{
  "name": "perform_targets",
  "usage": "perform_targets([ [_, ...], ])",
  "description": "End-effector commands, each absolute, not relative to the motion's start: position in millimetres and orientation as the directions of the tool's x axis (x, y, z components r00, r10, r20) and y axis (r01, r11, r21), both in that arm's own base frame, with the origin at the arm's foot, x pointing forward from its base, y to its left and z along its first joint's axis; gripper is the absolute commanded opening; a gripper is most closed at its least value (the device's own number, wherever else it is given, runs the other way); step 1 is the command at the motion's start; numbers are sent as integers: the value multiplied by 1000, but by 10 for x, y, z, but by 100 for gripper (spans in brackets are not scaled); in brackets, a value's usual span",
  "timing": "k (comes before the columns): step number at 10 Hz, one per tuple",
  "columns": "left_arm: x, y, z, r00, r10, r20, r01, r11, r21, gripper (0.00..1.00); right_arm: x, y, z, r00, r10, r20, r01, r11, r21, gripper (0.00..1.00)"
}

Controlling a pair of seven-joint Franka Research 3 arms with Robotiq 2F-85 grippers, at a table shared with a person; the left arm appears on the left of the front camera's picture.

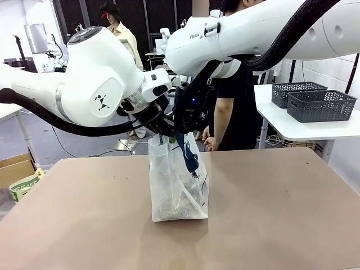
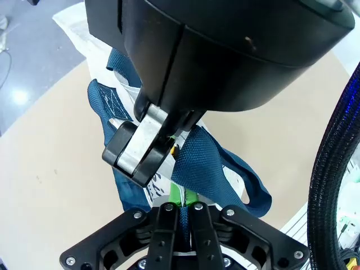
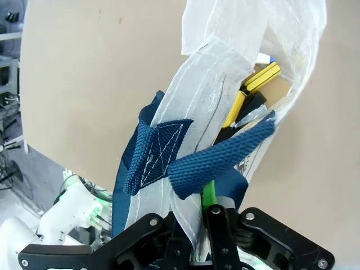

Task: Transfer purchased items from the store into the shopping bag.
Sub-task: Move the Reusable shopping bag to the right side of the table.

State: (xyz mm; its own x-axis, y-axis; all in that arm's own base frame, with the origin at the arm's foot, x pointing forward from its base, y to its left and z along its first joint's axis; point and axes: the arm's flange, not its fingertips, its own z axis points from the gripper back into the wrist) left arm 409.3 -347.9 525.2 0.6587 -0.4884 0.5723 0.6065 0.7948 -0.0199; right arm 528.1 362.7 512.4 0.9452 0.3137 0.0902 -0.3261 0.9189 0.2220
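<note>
The shopping bag [image 1: 178, 185], clear plastic with navy straps, stands upright in the middle of the table [image 1: 281, 214]. Both grippers meet at its mouth. My left gripper [image 1: 163, 135] is shut on a navy strap [image 2: 199, 160]; its green pads [image 2: 179, 194] pinch the webbing. From the other side, my right gripper [image 1: 181, 132] is shut on the bag's plastic rim beside another strap [image 3: 225, 157]. Down the bag's open mouth in the right wrist view I see a yellow pack [image 3: 257, 79] and a flat brown pack [image 3: 277, 90]. The right gripper's black body [image 2: 225, 50] looms over the left wrist view.
A person [image 1: 230, 112] stands at the table's far edge behind the arms. Two dark grey mesh baskets [image 1: 319, 104] sit on a white side table at the right. A cardboard box [image 1: 17, 169] lies on the floor at the left.
</note>
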Motion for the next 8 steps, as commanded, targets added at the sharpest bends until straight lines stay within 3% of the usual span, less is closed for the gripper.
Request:
perform_targets([
  [1,4094,-3475,5264,659,-487,573,606,795,-20,0,5283,3563,5132,942,323,94,-337,909,246,40],
  [4,4094,-3475,5264,659,-487,573,606,795,-20,0,5275,3332,5182,946,308,103,-325,892,315,99],
  [8,4094,-3475,5264,659,-487,573,606,795,-20,0,5305,2848,5225,947,306,99,-320,863,390,100],
])
